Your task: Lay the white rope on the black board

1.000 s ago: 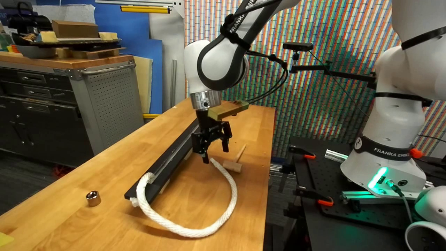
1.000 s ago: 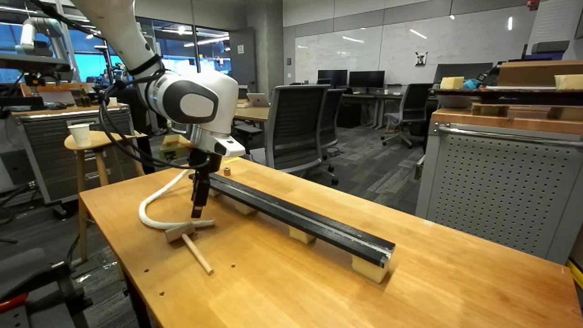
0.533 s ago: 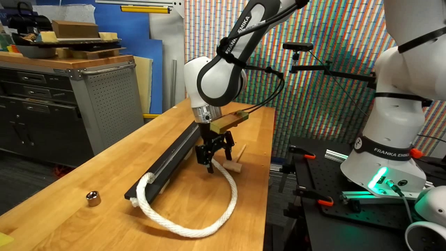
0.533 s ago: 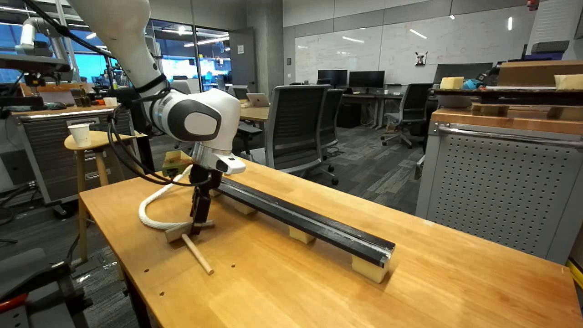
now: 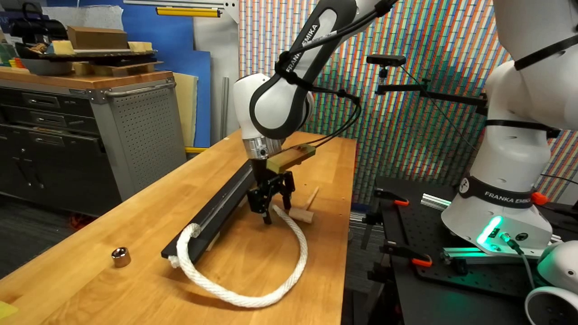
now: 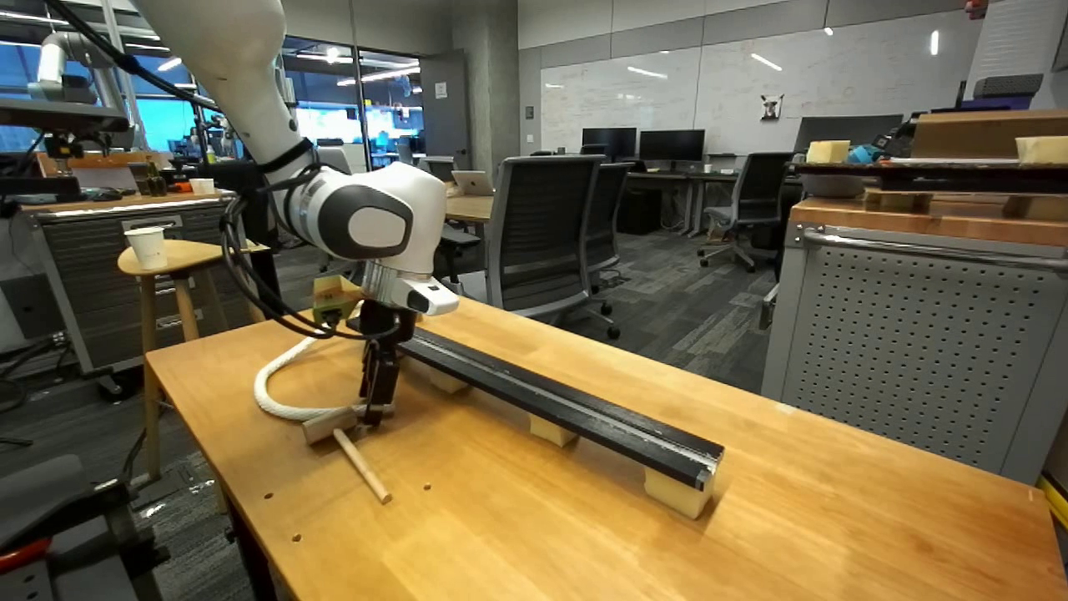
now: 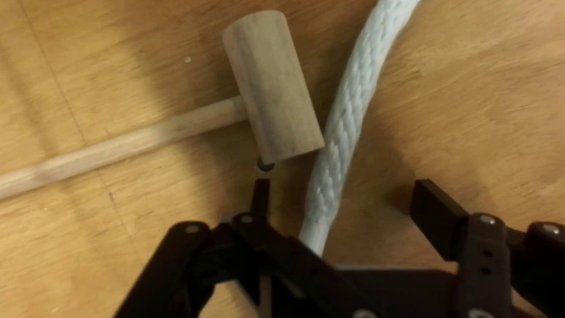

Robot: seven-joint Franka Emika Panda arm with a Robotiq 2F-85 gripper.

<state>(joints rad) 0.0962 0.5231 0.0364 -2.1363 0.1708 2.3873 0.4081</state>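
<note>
The board [image 5: 224, 210] is raised on blocks [image 6: 677, 494] set beneath it along the table [image 5: 149, 216]. In an exterior view, the rope [image 5: 253, 301] is draped over the board's near end and curved across the table, before the board and to its right. On the board's right, the gripper [image 5: 277, 214] is placed at the rope's free end, the rope being shown between its fingers [image 7: 435, 216] in the wrist view. Farther out from the board, the mallet [image 5: 301, 215] is laid. To the board's left, the cylinder [image 5: 121, 257] is set near the same end; the cabinet [image 5: 140, 122] is placed behind and left of the board, the robot base [image 5: 501, 221] well to its right.
</note>
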